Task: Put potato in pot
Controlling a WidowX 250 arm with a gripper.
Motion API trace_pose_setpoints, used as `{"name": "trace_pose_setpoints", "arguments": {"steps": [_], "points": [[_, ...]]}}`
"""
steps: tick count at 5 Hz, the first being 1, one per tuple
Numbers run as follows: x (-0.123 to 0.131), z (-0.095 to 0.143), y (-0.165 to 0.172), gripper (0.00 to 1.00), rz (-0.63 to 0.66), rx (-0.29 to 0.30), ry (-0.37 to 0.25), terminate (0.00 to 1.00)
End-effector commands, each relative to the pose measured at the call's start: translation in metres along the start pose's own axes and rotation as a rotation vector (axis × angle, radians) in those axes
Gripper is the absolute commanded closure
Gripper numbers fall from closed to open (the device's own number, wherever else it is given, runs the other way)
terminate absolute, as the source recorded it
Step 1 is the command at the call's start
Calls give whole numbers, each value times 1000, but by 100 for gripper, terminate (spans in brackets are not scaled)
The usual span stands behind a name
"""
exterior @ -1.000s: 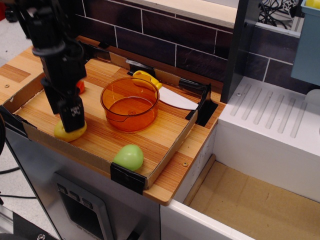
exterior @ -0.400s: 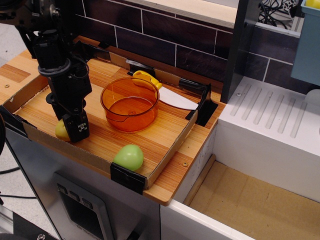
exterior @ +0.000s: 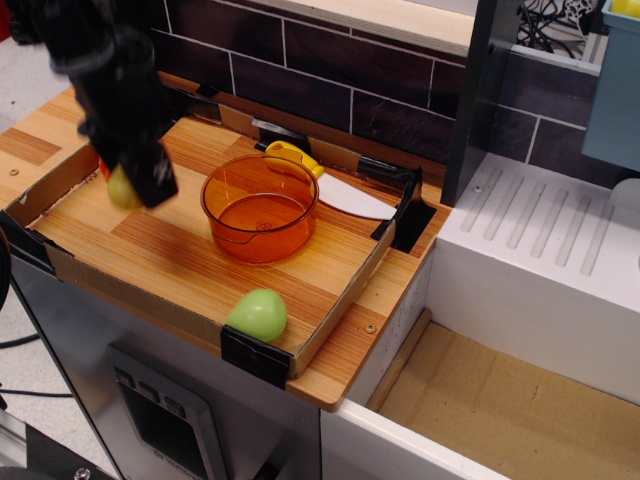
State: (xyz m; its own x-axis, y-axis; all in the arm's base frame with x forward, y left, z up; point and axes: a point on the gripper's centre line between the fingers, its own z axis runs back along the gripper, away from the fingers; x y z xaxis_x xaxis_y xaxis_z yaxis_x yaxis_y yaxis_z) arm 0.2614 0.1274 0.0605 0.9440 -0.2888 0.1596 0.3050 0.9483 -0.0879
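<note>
**Potato lifted, pot still to the right**

Only one view is given. The gripper [exterior: 135, 185] hangs above the left part of the wooden tray [exterior: 190, 270], blurred by motion, with its jaws pinching the potato [exterior: 121, 188]; the yellow of the potato shows at the left of the black finger, clear of the board. Holding it this high looks deliberate: the pot [exterior: 259, 206] has a raised rim, and the load must pass over that rim before it can be dropped in. The pot stands empty near the tray's middle, to the right of the gripper and apart from it. A green fruit [exterior: 257, 314] lies near the tray's front edge, well out of the likely path, and a yellow-handled knife [exterior: 335, 190] lies behind the pot, just beside its far rim. A sliver of red shows at the gripper's left; what it is cannot be told.

Against the frames a moment earlier, the potato has left the board. It lay near the tray's front-left edge with the gripper down on it; now both are higher and further back. Pot, fruit and knife have not moved. In my judgement the carry rightward over the rim comes next.
</note>
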Motion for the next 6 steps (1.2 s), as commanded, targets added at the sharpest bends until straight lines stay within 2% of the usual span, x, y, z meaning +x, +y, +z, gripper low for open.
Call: {"name": "trace_pose_setpoints", "arguments": {"steps": [1,3,4,6], "points": [[55,30,-11,100,22,6,-38,0],[74,-2,-43,100,-5,24,22,0],[73,-14,-44,0,13,40,21,0],[77,-9,-39,0,2,49,34,0]]}}
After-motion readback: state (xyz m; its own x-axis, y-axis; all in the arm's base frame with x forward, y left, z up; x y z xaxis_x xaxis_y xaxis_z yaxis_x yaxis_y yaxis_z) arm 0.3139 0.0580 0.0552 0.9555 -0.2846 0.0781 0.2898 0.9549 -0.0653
